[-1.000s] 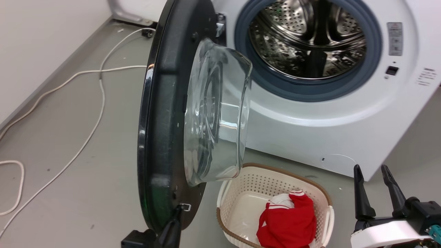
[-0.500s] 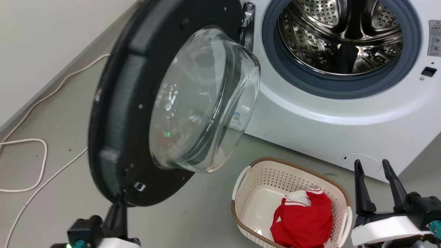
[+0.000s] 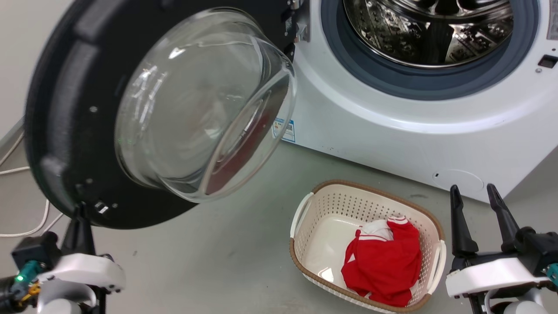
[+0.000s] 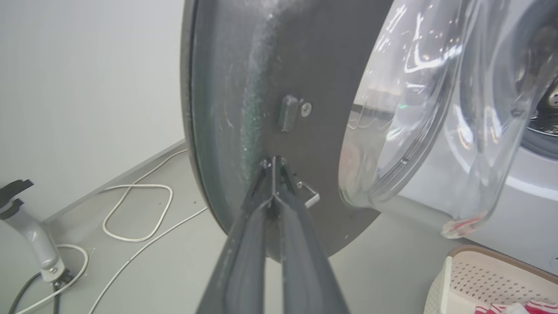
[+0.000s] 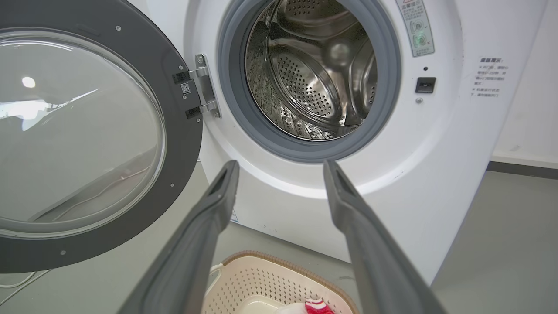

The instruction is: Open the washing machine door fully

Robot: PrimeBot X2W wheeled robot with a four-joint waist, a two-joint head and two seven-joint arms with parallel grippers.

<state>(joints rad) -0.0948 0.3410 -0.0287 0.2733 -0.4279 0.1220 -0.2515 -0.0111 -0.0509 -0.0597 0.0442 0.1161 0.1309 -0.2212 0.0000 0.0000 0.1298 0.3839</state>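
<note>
Bright, even light; highlights on door [image 3: 183, 100]

The floor [image 3: 226, 266] is smooth grey, matt, with a few small dark specks and scuffs. At the left it meets a plain off-white wall [image 4: 87, 78] along a low grey skirting [image 4: 117, 178]. Thin white cable [image 4: 138, 186] lies in loose loops on the floor near that wall. In the left wrist view a pale grey stand [image 4: 32, 244] rises near the wall, with dark cable at its foot. A white washing machine body [image 3: 392, 139] stands on the floor. To its right is another pale wall [image 5: 529, 109] with a dark skirting [image 5: 523, 169]. The light is soft and even, without hard shadows.
</note>
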